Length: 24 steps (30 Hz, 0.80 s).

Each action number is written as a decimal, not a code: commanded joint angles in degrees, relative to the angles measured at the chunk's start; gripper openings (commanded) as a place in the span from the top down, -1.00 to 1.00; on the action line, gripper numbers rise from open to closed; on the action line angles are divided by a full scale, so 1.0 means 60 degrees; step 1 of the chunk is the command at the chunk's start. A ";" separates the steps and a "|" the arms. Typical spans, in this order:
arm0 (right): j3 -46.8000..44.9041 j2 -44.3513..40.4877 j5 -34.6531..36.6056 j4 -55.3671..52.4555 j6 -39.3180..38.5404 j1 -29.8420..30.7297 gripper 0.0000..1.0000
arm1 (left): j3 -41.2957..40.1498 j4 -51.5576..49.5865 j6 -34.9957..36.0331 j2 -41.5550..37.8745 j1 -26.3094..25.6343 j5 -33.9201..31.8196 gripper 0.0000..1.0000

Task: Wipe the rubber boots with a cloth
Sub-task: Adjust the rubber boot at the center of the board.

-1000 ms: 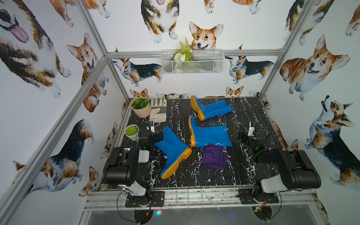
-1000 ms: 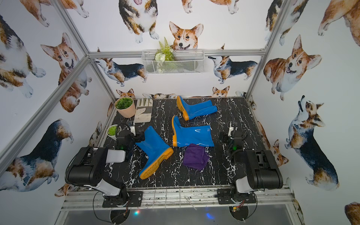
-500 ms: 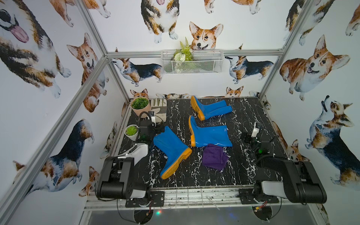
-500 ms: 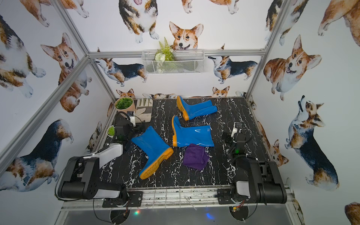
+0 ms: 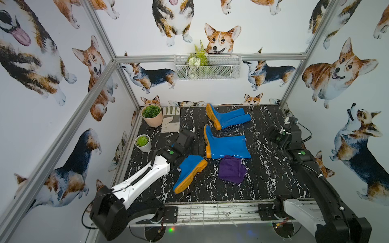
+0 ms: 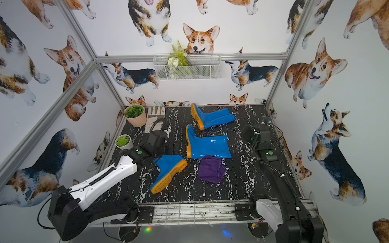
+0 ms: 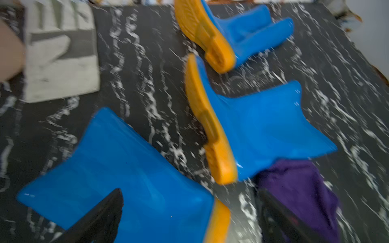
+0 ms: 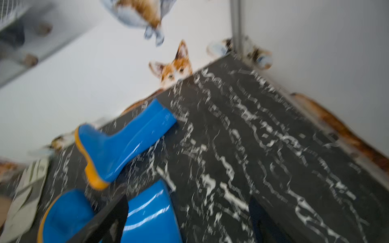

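Note:
Glossy blue rubber boots with orange soles lie on the black marbled table. One lies at the back, one is in the middle, and one is at the front left. The purple cloth lies crumpled against the middle boot's shaft, apart from both grippers. My left gripper is open above the front-left boot, whose shaft shows between its fingers. My right gripper is open at the right, by the middle boot's shaft mouth. It holds nothing.
A pale work glove lies at the back left beside a pink pot with a green plant. A small white pot stands by the left wall. A wire basket hangs on the back wall. Walls enclose three sides.
Both arms have unfolded from the near edge. My left gripper swung out and to the right over the front-left boot. My right gripper reached toward the back right. Boots and cloth have not moved.

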 commanded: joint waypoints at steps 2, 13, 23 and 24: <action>0.0573 0.0681 0.1898 -0.5153 0.2611 0.5146 -0.95 | -0.0270 -0.2533 -0.2959 -0.0942 -0.2690 -0.1406 -0.75; 0.0837 0.4860 0.0592 -0.4175 0.2922 0.7148 -0.99 | -0.2062 -0.3152 -0.4781 -0.1007 -0.3594 -0.0676 -0.54; 0.0287 0.6461 -0.1339 -0.1642 0.1697 0.6123 -1.00 | -0.2423 -0.4621 -0.3812 -0.1075 -0.1387 -0.1021 -0.51; 0.0234 0.6508 -0.1407 -0.1510 0.1624 0.6123 -0.98 | -0.2473 -0.4672 -0.3660 -0.1252 -0.1088 -0.0989 -0.51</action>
